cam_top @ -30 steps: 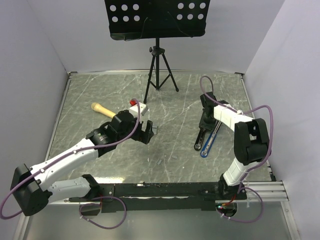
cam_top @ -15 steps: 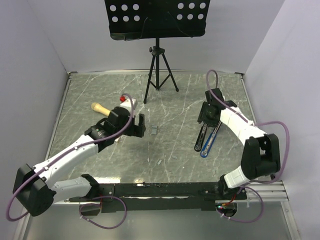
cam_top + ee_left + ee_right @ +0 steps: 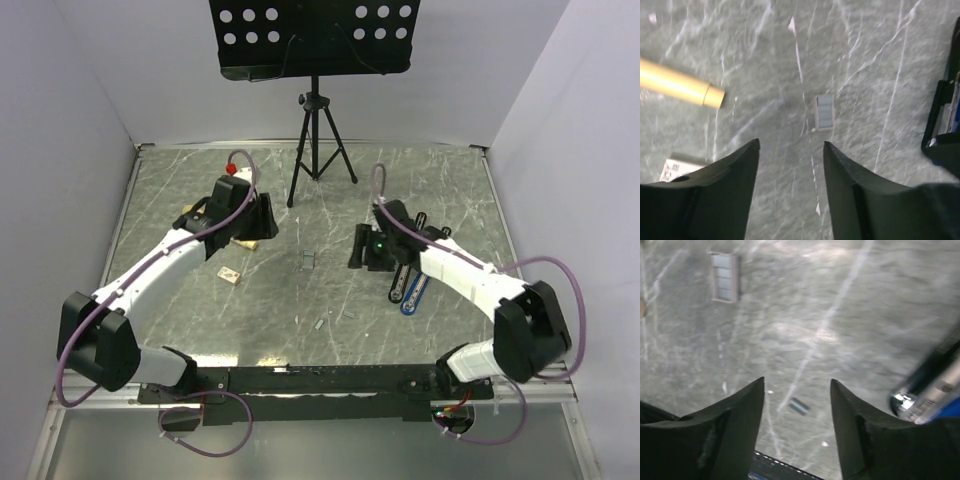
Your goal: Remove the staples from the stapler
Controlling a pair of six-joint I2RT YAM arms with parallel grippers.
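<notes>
1. The small grey metallic rectangular block (image 3: 307, 262) sits on the grey marbled counter (image 3: 340, 190), out in the open between my two arms and touched by neither
2. My left pincer (image 3: 262, 222) hovers to the block's left, its black fingers spread apart with nothing between them; in its wrist view the block (image 3: 824, 111) lies on the counter just beyond the fingertips
3. My right pincer (image 3: 360, 254) hangs on the block's other side, likewise released and empty (its wrist view puts the block (image 3: 724, 284) up in the far left corner)
4. A pale wooden cylindrical handle (image 3: 680, 86) and a small beige dotted card (image 3: 230, 273) lie near the left pincer
5. A long thin blue tool (image 3: 412, 292) lies by the right arm, and a tiny grey sliver (image 3: 799, 406) shows on the counter below the gap between the right fingers
</notes>
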